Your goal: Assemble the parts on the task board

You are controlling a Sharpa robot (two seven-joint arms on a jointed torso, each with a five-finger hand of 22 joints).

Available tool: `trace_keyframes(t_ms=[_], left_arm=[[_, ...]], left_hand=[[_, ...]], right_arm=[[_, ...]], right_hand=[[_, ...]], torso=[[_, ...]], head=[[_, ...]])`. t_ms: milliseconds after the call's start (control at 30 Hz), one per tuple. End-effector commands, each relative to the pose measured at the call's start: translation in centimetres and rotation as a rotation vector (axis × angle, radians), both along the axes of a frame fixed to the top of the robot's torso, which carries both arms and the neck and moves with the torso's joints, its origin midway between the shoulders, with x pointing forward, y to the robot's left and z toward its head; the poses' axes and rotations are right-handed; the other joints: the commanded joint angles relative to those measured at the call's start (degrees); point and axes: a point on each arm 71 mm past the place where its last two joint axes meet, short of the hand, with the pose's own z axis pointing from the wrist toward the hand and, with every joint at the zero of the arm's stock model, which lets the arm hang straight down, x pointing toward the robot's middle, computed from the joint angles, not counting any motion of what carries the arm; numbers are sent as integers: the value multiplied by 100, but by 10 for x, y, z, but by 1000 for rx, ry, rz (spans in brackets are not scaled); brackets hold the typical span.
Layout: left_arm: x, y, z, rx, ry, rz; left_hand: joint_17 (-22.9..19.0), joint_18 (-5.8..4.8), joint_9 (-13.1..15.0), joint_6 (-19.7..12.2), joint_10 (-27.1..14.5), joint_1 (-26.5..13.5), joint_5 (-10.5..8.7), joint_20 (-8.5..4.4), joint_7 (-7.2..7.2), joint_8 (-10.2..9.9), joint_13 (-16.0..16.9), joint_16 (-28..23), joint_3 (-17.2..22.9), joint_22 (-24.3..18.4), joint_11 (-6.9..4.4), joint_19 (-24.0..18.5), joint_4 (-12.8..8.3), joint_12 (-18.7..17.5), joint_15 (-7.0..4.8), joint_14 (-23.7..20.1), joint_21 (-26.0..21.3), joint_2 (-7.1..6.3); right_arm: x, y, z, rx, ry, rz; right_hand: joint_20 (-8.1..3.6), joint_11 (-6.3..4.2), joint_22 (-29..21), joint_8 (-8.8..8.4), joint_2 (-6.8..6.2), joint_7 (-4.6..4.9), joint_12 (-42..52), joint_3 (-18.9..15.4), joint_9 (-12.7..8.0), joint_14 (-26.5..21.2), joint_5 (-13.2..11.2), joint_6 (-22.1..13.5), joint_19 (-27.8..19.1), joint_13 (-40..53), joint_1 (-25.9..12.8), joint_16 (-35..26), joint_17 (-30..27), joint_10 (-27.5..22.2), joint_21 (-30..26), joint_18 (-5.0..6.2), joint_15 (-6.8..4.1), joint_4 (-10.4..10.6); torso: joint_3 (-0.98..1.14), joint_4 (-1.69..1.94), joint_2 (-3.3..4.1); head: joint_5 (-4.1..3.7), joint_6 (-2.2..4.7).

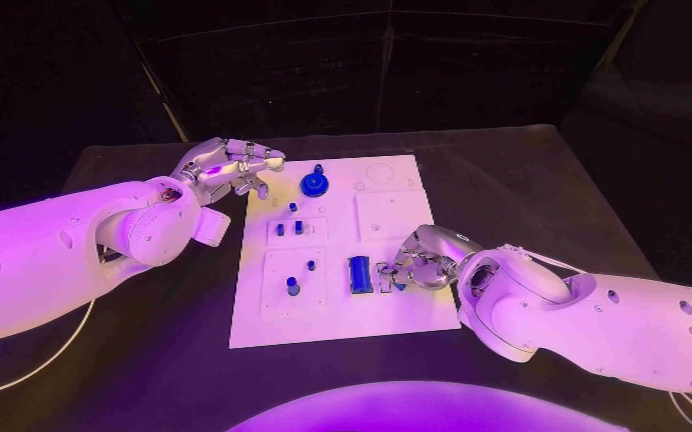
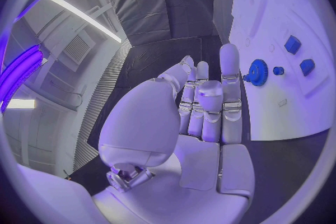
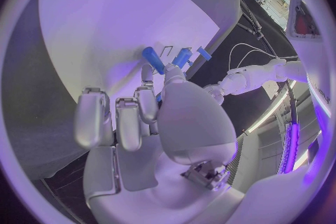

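**Right hand works a small blue piece at the board's near right; left hand waits off the far-left corner**

The flat white rectangular task board lies in the middle of the matte black table, its long side running near to far. On it the small blue parts are spread out: a round toothed blue gear stands near the far-left corner, two small blue blocks sit in a recessed square just nearer than it, a short blue peg stands in the near-left panel, and a long blue rectangular bar lies near the board's middle, toward the near side.

Just right of that bar, the silver right hand is held above the board with its fingers curled in close around a small blue piece. The right wrist view shows fingertips over blue pieces on the white surface, but whether the hand grips the piece or is only near it I cannot tell. Its tight posture suggests it is about to seat or pick that part next to the bar.

The silver left hand hovers above the table just off the board's far-left edge, close to the gear but apart from it. Its fingers are stretched out and hold nothing, probably parked there so it stays out of the right hand's way while remaining near the gear.
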Motion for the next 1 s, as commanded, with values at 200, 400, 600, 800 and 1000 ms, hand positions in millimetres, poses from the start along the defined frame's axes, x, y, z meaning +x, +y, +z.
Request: trace_keyframes(t_ms=[200, 400, 600, 800, 1000], left_arm=[[-1, -3, 2, -15, -6, -20], [-1, -3, 2, -15, -5, -20], [0, -3, 2, -15, -5, -20], [0, -3, 2, -14, -5, -20], [0, -3, 2, -14, -5, -20]], left_hand=[[5, 69, -8, -37, -31, 18, -9, 2, -9, 20, -2, -16, 37, -5, -11, -40, 8, 25, 5, -41, -25, 52], [5, 69, -8, -37, -31, 18, -9, 2, -9, 20, -2, -16, 37, -5, -11, -40, 8, 25, 5, -41, -25, 52], [5, 69, -8, -37, -31, 18, -9, 2, -9, 20, -2, -16, 37, -5, -11, -40, 8, 25, 5, -41, -25, 52], [5, 69, -8, -37, -31, 18, -9, 2, -9, 20, -2, -16, 37, -5, -11, -40, 8, 25, 5, -41, -25, 52], [5, 69, -8, -37, -31, 18, -9, 2, -9, 20, -2, -16, 37, -5, -11, -40, 8, 25, 5, -41, -25, 52]], right_arm=[[1, 2, -3, -29, 25, 15], [1, 5, -3, -24, 21, 20], [1, 5, -2, -20, 13, 18], [1, 4, -1, -20, -3, 13], [1, 5, 0, -17, -12, 14]], right_hand=[[-4, -101, -14, -14, -9, -14, -44, -61, 0, 459, -57, 45, 32, 66, -73, 8, 766, 107, 9, -35, -35, 2], [-3, -100, -5, -20, -1, -15, -26, -98, 4, 459, -112, 57, 32, 85, -119, 12, 774, 118, 13, -36, -34, 3], [-14, -131, 24, 0, 106, -56, 4, -50, 26, 462, -91, 117, 41, 117, -21, 24, 794, 140, 31, -40, -53, -41], [-49, -179, 70, 36, 333, -110, 31, 118, 73, 469, -179, 197, 56, 152, 244, 46, 832, 170, 59, -47, -92, -121], [-71, -204, 90, 61, 428, -138, 130, 233, 111, 471, -340, 242, 61, 237, 367, 56, 849, 231, 71, -51, -113, -161]], torso=[[0, -4, -2], [0, -2, -3], [1, -9, -7], [2, -6, -8], [3, -1, 2]], head=[[13, -22], [13, -17], [16, -6], [11, 6], [10, 10]])
